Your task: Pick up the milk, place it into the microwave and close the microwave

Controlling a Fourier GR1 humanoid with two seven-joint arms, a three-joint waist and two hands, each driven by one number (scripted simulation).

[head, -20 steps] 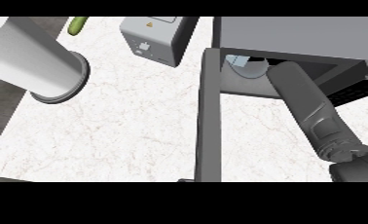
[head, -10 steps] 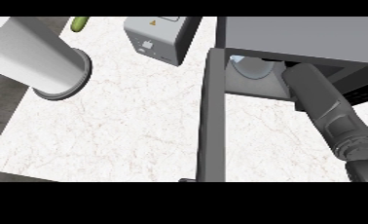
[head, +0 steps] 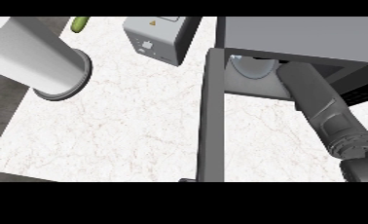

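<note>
A: Reaching into the grey box-shaped microwave (head: 295, 35) w/ the right forearm (head: 323, 111). The arm runs from the lower right corner up into the cavity, under the microwave's top.

B: Where's the milk?

A: Grey toaster-like appliance w/ a small yellow label (head: 159, 39) stands on the white marbled counter (head: 137, 121), just left of the microwave, upright, nothing touching it. Inside the opening there's a pale round glass plate (head: 251, 66); a bit of the pale-blue milk carton shows at its back left.

B: So progress?

A: Judging by that, milk is already inside the microwave. The dark grey microwave door (head: 210, 121) is swung wide open, seen edge-on, so closing is left. Pick looks done, shut still undone.

B: Right hand state?

A: Hidden inside the cavity; can't tell if released or clenched.

B: Left?

A: Only a fat pale-grey forearm (head: 39, 62) at upper left, ending in a round cuff; no hand on show. Small green thing (head: 80, 23) at the counter's far edge, too cut off to name.
</note>
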